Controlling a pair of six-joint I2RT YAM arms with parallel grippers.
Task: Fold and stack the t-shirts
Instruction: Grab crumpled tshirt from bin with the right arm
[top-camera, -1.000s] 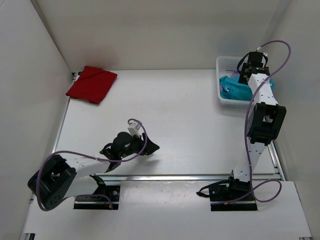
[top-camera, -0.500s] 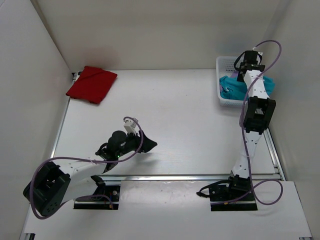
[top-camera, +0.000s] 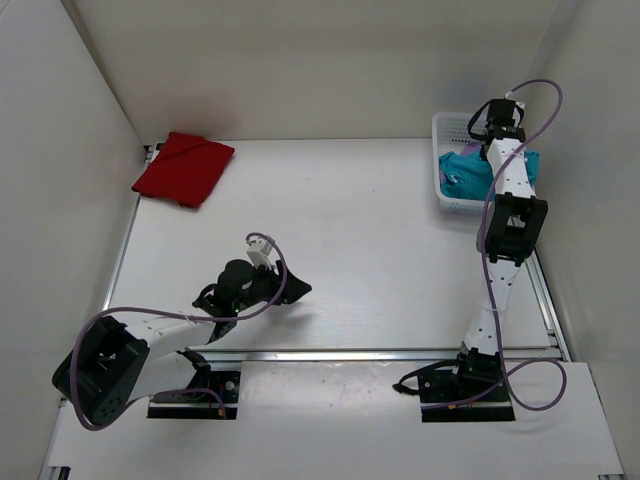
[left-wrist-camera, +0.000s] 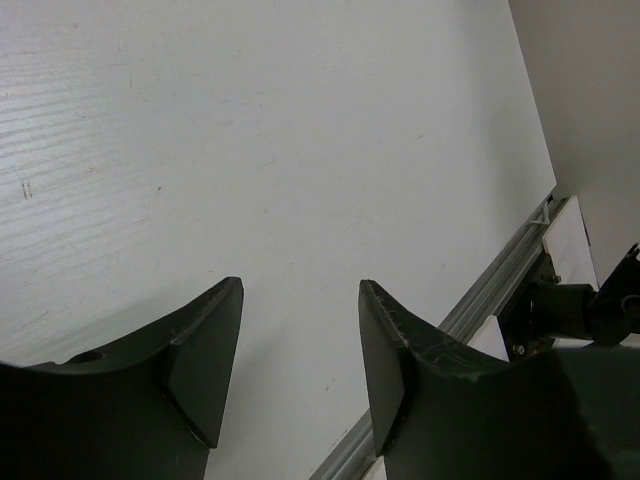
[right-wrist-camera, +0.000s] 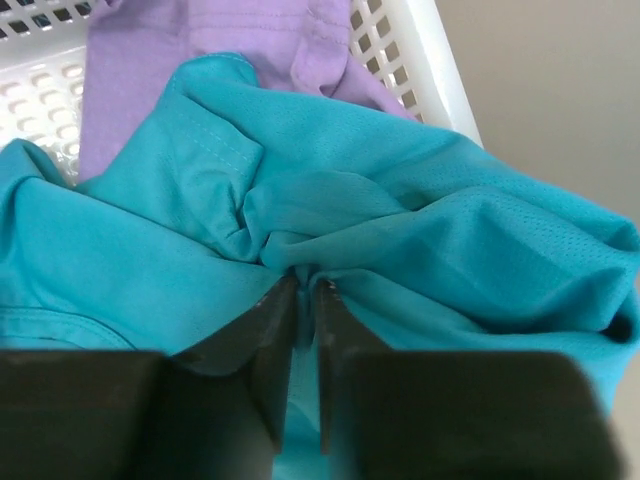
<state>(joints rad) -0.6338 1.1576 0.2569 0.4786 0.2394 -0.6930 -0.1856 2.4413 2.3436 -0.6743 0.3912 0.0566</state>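
Observation:
A crumpled teal t-shirt (right-wrist-camera: 200, 240) (top-camera: 462, 178) lies in the white basket (top-camera: 445, 125) at the back right, on top of a purple t-shirt (right-wrist-camera: 190, 50). My right gripper (right-wrist-camera: 306, 290) is down in the basket, shut on a pinched fold of the teal t-shirt. A folded red t-shirt (top-camera: 183, 167) rests at the table's back left corner. My left gripper (left-wrist-camera: 300, 300) (top-camera: 296, 288) hovers low over the bare table near the front, open, with nothing between its fingers.
The basket's latticed wall (right-wrist-camera: 400, 50) stands close behind the right gripper, and the right side wall is just beyond it. A metal rail (left-wrist-camera: 480, 300) runs along the table's front edge beside the left gripper.
The right gripper has gone from open to shut on the teal t-shirt in the basket. The left arm has shifted slightly near the front.

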